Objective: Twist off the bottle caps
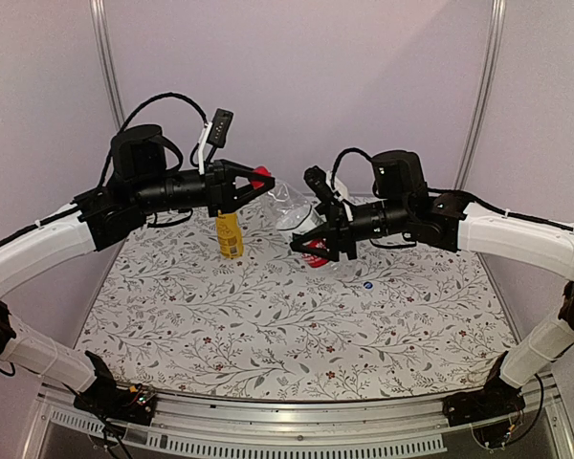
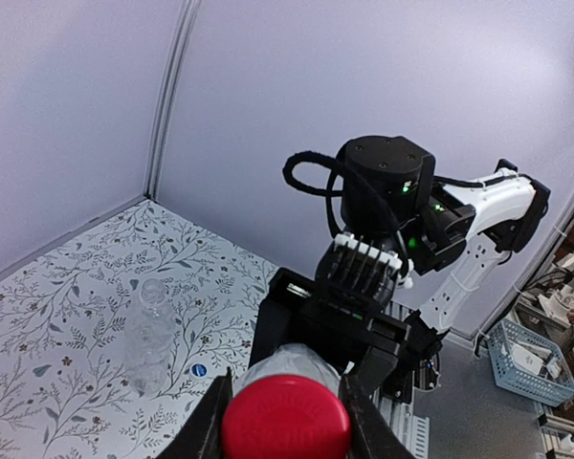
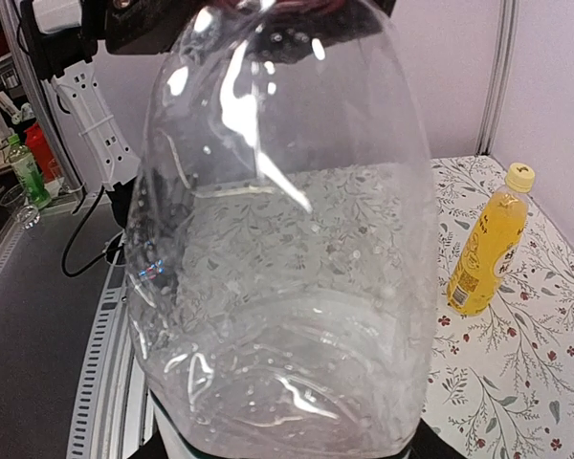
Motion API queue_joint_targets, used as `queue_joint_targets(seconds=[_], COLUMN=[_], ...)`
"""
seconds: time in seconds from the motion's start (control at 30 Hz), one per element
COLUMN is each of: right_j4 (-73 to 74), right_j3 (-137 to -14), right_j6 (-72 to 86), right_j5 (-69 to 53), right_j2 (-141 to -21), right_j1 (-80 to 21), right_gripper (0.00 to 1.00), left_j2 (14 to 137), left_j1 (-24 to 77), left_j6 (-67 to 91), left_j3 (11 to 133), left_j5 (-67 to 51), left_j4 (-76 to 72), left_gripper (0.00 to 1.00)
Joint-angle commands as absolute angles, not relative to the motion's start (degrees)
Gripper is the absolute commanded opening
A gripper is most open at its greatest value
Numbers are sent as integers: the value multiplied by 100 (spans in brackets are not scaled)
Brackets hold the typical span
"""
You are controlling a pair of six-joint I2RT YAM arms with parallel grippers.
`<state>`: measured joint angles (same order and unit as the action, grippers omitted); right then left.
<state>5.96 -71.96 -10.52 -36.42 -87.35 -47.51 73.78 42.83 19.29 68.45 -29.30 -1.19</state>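
Red cap [image 2: 285, 421] on clear bottle [image 3: 277, 239] (yellow bottle [image 1: 230, 234] upright)

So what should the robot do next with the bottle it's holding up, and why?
Probably the right gripper should squeeze snug on the clear bottle. The left gripper already pinches its red cap, and the bottle hangs in the air between them; a firm hold lets the cap be twisted.

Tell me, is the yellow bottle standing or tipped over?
Standing: the yellow bottle rests on its base, yellow cap on top.
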Motion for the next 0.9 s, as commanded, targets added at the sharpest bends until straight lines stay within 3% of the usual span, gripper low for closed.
queue_joint_targets(seconds=[0.0,0.17,0.5,0.57,0.67,0.87], right_j4=[427,377,351,364,371,318], right_j3=[-7260,-7238,-7074,-7054,-7013,-6962], right_j6=[-1063,-1049,-923,-927,-924,-923], right_j5=[-3812,-3984,-4254,-4298,-4352,-4476], right_j2=[-8711,-8691,-8619,-8618,-8622,-8583], right_j1=[-4764,-4764,-4764,-4764,-4764,-4772], right_gripper=[48,40,35,35,34,34], left_j2=[7265,7225,7013,6944,6870,6908], left_j1=[4272,4273,4258,4254,4253,4245], left_j6=[1926,1860,1562,1474,1366,1299], left_j3=[6741,6741,6715,6707,6706,6776], left_j5=[-2954,-2915,-2773,-2863,-3243,-3427], left_j4=[-170,-159,-154,-149,-171,-163], left_gripper=[5,28,91,95,93,75])
